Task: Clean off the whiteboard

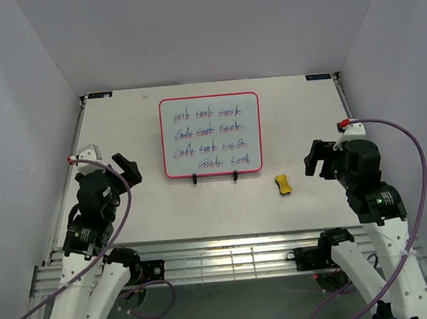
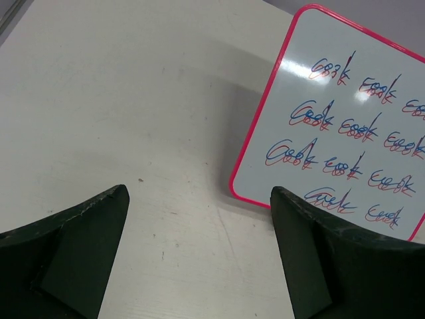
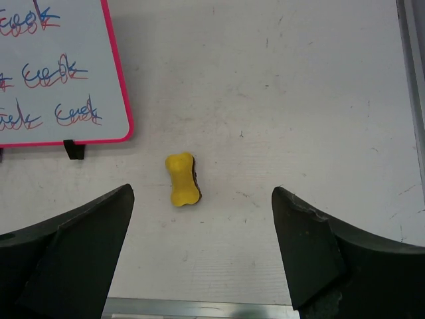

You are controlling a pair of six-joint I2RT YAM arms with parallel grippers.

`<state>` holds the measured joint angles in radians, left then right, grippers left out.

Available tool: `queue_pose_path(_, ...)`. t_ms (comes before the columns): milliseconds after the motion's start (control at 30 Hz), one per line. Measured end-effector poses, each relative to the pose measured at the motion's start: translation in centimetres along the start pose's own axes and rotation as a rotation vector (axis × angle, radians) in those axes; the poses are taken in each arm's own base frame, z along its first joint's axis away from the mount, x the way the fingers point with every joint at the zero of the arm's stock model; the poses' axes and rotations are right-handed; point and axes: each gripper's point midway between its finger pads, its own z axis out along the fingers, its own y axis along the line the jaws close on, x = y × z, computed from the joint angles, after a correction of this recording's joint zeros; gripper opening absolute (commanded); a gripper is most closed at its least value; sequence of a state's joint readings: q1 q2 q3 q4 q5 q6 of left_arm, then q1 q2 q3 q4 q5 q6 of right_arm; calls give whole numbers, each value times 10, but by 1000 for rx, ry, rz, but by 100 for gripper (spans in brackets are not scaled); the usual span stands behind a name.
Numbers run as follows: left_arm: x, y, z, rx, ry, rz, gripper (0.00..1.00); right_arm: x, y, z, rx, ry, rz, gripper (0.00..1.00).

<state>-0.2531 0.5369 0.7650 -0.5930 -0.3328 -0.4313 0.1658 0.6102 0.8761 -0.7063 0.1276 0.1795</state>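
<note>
The whiteboard (image 1: 211, 135), white with a pink-red frame, leans on a black wire stand (image 1: 215, 177) at the table's middle and carries several rows of blue-red scribbles. It also shows in the left wrist view (image 2: 345, 119) and the right wrist view (image 3: 60, 73). A small yellow bone-shaped eraser (image 1: 283, 184) lies flat to the right of the stand, seen ahead in the right wrist view (image 3: 182, 180). My left gripper (image 1: 128, 168) is open and empty, left of the board. My right gripper (image 1: 318, 158) is open and empty, right of the eraser.
The white table (image 1: 122, 122) is enclosed by grey walls on three sides. A metal rail (image 1: 221, 261) runs along the near edge by the arm bases. The right table edge shows in the right wrist view (image 3: 413, 80).
</note>
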Motion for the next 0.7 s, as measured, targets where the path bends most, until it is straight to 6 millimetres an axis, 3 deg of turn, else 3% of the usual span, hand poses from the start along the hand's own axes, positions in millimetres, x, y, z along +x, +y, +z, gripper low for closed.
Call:
queue_pose_path(233,7,-4,9,18,10,5,98,1,6,1,-35,2,0,90)
queue_pose_path(367,18,-27,22,109,78,5,98,-1,12,2,-66,-10,7,90)
queue_pose_path(567,36,-83,64,311,240,-27,98,-2,33,-8,-203,-92,21,90)
queue_pose_path(700,40,-86,103,380,311,-142,98,-9,49,-22,-303,-156,10,90)
